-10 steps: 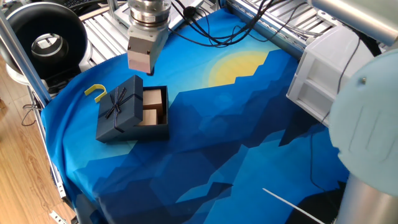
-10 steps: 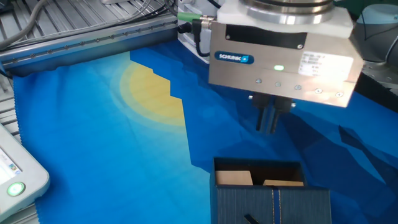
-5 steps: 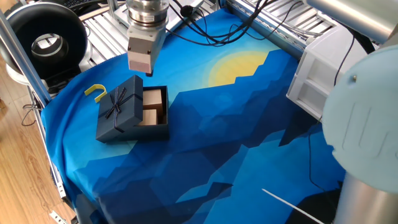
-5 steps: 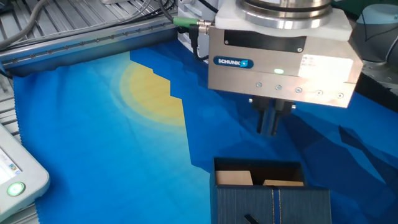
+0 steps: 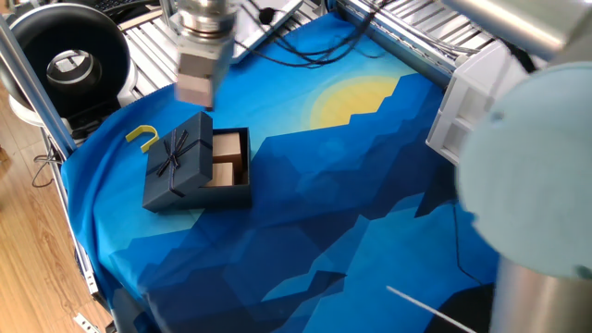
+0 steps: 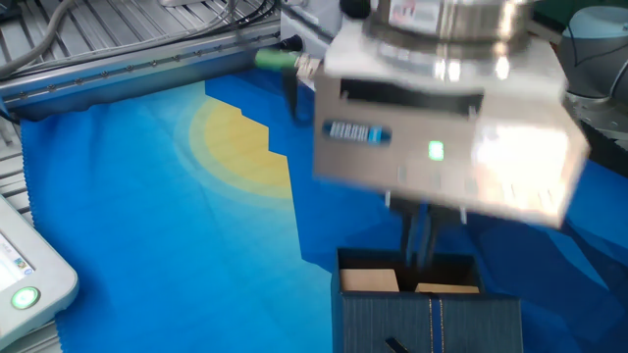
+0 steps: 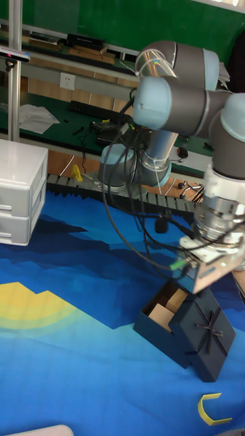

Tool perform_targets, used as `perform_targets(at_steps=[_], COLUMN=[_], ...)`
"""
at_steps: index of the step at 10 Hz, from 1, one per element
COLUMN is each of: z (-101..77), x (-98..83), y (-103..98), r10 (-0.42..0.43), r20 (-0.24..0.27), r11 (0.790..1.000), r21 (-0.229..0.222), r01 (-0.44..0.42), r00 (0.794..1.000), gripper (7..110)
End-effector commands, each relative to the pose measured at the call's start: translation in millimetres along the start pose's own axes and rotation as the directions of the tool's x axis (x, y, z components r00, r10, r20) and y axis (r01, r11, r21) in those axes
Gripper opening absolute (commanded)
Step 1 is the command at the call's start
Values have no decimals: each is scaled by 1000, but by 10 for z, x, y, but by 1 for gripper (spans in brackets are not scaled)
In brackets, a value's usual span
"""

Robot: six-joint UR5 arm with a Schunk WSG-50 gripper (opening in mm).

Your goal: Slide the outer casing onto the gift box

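Note:
The outer casing [image 5: 176,168], dark navy with a thin ribbon bow, lies tilted over the left part of the gift box [image 5: 231,159], whose tan compartments show on the right. The other fixed view has the gift box [image 6: 407,279] at the bottom edge, behind the outer casing [image 6: 432,324]. The tall fixed view shows the outer casing [image 7: 207,334] leaning on the gift box [image 7: 162,315]. My gripper [image 5: 194,100] hovers above the casing's far corner, blurred. Its fingers [image 6: 420,240] are pressed together with nothing between them, just above the box's far wall. The gripper [image 7: 199,281] hangs over the box.
A small yellow hook [image 5: 143,137] lies left of the casing on the blue cloth. A white drawer unit [image 5: 481,102] stands at the right edge, seen too as the white drawer unit [image 7: 20,194]. A black round device [image 5: 69,55] sits at the back left. Cables run across the far edge.
The gripper has shifted left; it is motion-blurred now. The casing and the box have not moved.

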State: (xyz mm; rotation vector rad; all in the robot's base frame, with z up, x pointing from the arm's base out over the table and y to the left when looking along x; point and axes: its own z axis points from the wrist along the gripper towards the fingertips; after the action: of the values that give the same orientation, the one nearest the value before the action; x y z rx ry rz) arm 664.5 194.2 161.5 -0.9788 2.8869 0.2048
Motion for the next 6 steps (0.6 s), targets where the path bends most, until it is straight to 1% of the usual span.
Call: perform_targets(at_steps=[1,3,4,5,6], z=[174,403,491,499,509], x=[-655,-902,-973,-1026,-1078], y=[116,140,160,226,233], r10=[15,-14,-15,-23,-69], r20=[10,3,0,10,32], r11=[1000,1000,1000,1000,997], r21=[-1,-6,5,-12,-21], r01=[-15,14,15,23,70], r00=[1000,1000,1000,1000,997], gripper=[7,7,7,7,7])
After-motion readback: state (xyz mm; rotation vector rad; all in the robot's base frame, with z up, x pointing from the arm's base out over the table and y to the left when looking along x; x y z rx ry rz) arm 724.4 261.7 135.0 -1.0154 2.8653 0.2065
